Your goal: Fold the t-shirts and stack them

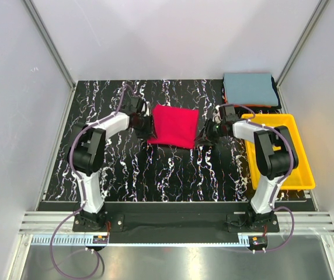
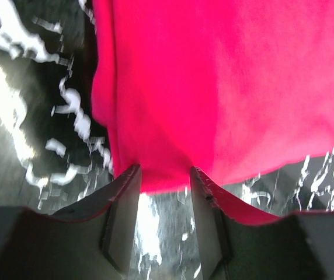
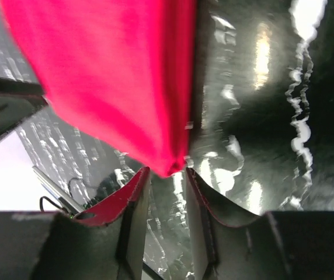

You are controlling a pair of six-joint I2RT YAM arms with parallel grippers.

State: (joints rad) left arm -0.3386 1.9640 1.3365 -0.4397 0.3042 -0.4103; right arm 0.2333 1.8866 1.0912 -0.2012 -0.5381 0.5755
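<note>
A folded crimson t-shirt (image 1: 174,125) (image 2: 225,87) (image 3: 114,76) lies mid-table on the black marbled top. My left gripper (image 1: 148,123) (image 2: 166,170) is at its left edge. The jaws stand apart and the cloth's hem reaches just between the tips, with table showing through the gap. At the shirt's right edge my right gripper (image 1: 204,133) (image 3: 167,170) is also open, and a corner of the shirt hangs at its tips, unpinched. A folded grey-blue t-shirt (image 1: 249,87) tops a stack at the back right, with thin orange (image 1: 256,105) and dark layers beneath.
A yellow plastic tray (image 1: 304,178) stands along the right side, under the right arm's elbow. White walls with metal posts close in the table on three sides. The arm bases are bolted at the near edge.
</note>
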